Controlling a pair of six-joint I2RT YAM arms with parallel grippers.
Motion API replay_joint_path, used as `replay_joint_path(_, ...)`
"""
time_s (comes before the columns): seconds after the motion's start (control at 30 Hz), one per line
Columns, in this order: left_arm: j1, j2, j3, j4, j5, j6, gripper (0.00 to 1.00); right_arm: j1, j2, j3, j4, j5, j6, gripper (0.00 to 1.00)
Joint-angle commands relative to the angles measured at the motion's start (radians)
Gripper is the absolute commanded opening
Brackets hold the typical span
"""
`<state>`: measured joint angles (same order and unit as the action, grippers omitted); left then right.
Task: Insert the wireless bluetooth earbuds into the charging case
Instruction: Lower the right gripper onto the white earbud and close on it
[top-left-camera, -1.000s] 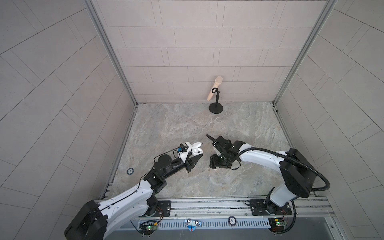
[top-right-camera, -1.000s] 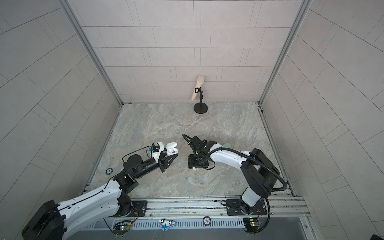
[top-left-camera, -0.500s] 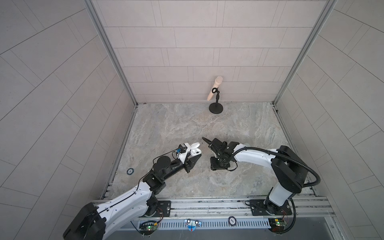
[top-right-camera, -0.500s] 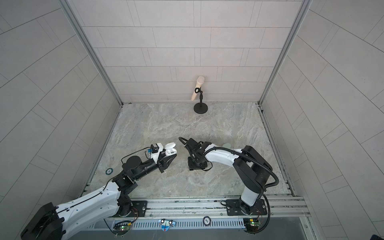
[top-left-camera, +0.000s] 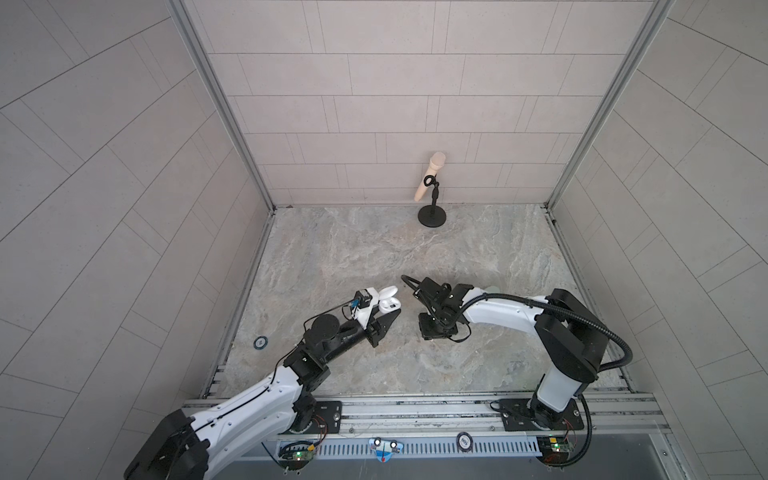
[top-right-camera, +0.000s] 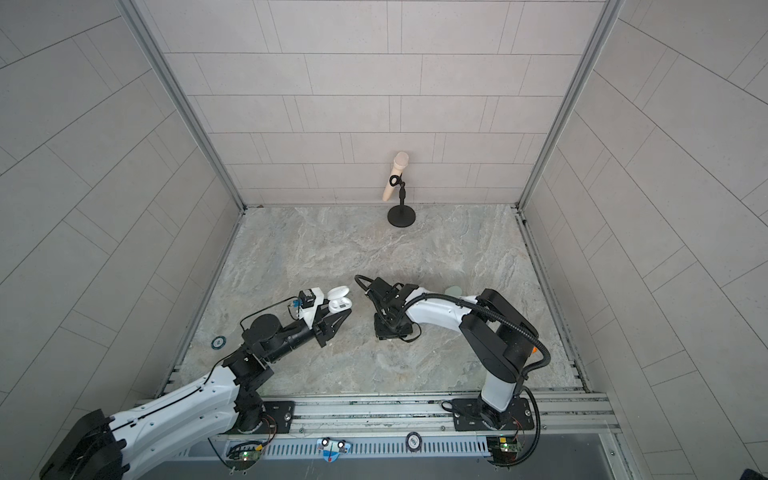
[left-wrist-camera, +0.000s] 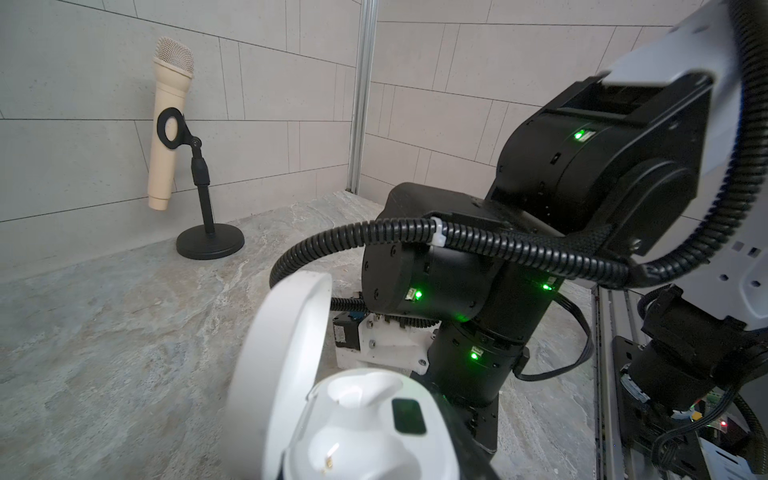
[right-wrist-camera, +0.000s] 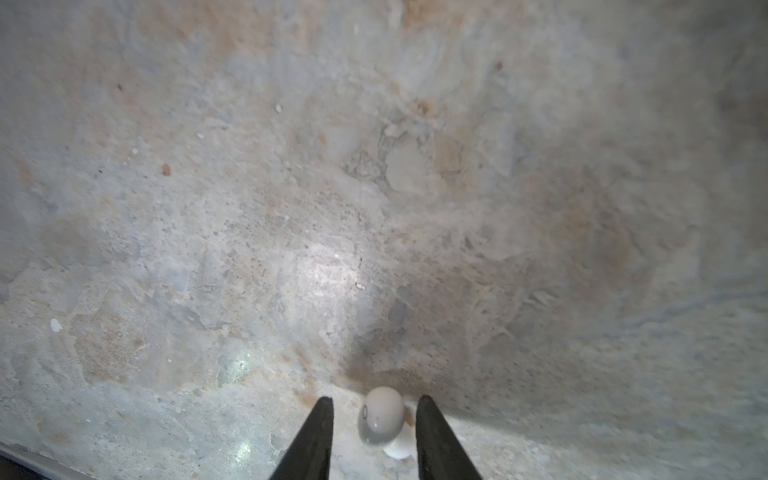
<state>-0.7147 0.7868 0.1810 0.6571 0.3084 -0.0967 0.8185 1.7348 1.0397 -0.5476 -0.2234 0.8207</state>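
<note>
Your right arm has swung its elbow in toward the middle over the last second, and the right gripper (right-wrist-camera: 375, 398) has narrowed its fingers. Your left arm has hardly shifted.

Those two black fingers now stand either side of a small white bean-shaped plastic earbud (right-wrist-camera: 382, 411) lying on the grey marbled stone tabletop (top-left-camera: 332, 257). One finger is just beside it and the other leaves a sliver of table showing, so the jaws are apart and not pinching. In both top views that gripper points down at about 4 o'clock from the table's centre and hides the earbud beneath it.

Your left gripper (top-left-camera: 394, 312) is clamped on the white oval plastic charging case (top-left-camera: 388, 304), near the centre, at roughly 10 o'clock from the right gripper. Its lid (left-wrist-camera: 286, 353) stands hinged open, and a gold contact pin shows in one well.

A beige microphone (top-left-camera: 430, 176) on a black round-based stand (top-left-camera: 432, 216) sits at 12 o'clock by the back wall. A pale green rounded thing (top-left-camera: 492, 289) peeks out behind the right forearm at 3 o'clock; you cannot tell what it is.
</note>
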Motion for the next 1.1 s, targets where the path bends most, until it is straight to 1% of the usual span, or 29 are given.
replay_joint_path(0.0, 0.003, -0.018, -0.014, 0.011, -0.009, 0.006, 0.11, 0.008, 0.024, 0.021, -0.022, 0.028, 0.018, 0.34)
replay_joint_path(0.23, 0.003, -0.032, -0.02, 0.007, -0.015, 0.008, 0.11, 0.018, 0.05, 0.045, -0.074, 0.056, 0.012, 0.28)
replay_joint_path(0.5, 0.003, -0.034, -0.023, 0.007, -0.02, 0.008, 0.11, 0.027, 0.071, 0.056, -0.112, 0.073, 0.006, 0.26)
replay_joint_path(0.73, 0.003, -0.04, -0.024, 0.007, -0.02, 0.008, 0.11, 0.027, 0.075, 0.053, -0.118, 0.079, 0.003, 0.17)
replay_joint_path(0.8, 0.003, -0.04, -0.023, 0.007, -0.02, 0.009, 0.11, 0.027, 0.07, 0.052, -0.118, 0.08, 0.003, 0.15)
replay_joint_path(1.07, 0.003, -0.025, -0.01, -0.005, 0.001, 0.012, 0.11, 0.02, 0.0, 0.036, -0.107, 0.094, -0.011, 0.13)
